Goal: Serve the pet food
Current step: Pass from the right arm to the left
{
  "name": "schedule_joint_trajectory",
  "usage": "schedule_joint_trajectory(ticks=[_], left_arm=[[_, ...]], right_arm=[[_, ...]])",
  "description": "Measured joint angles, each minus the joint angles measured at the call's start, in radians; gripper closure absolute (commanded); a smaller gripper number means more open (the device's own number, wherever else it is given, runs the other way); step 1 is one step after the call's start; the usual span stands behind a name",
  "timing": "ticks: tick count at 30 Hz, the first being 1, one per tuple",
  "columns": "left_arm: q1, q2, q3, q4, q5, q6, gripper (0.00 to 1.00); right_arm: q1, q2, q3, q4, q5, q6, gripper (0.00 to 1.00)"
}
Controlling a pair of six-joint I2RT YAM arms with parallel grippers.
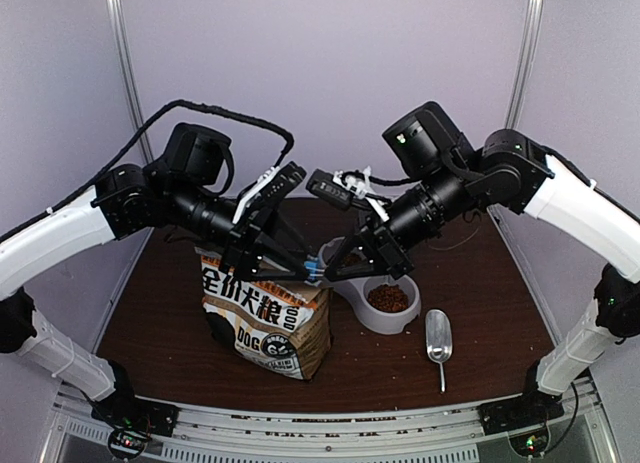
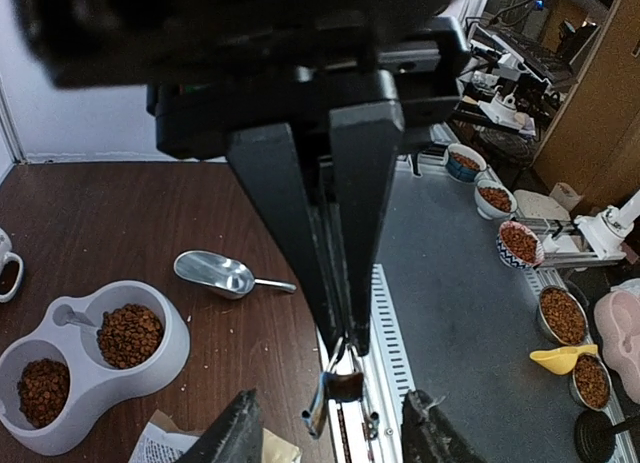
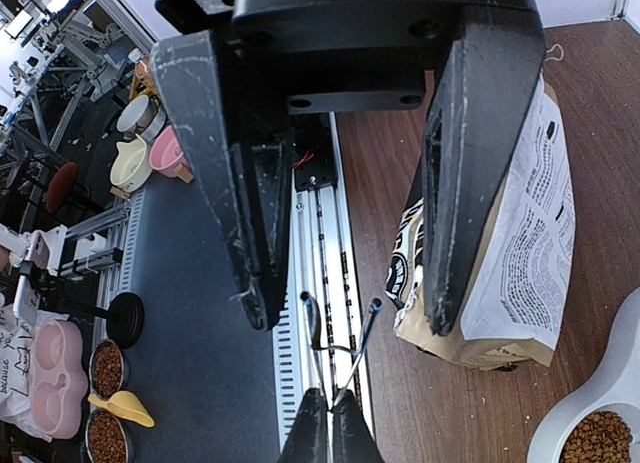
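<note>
Kibble heaps in double bowl: two.

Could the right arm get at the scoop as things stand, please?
Probably yes: the scoop lies uncovered beside the bowl, on the side of the right arm. But its jaws are shut on a clip.

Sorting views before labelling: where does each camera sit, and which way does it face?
Top external: above, behind the bases, facing the table; left arm, right arm show.
Left wrist: faces the shut right gripper; own open fingertips at bottom.
Right wrist: faces the open left gripper; own fingers pinch a clip.
Shared: wrist views face each other; all show pet food in the bowl.
</note>
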Motion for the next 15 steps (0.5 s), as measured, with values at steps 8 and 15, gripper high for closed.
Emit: schedule_joint_trajectory(ticks=[8, 15], left_arm=[[-0.002, 0.018, 0.000, 0.000, 0.016, -0.010, 0.82], [-0.002, 0.018, -0.003, 0.000, 0.018, -0.020, 0.97]], right_arm=[[0.000, 0.014, 0.000, -0.016, 0.001, -0.002, 1.00], [0.000, 0.014, 0.000, -0.021, 0.005, -0.002, 1.00]])
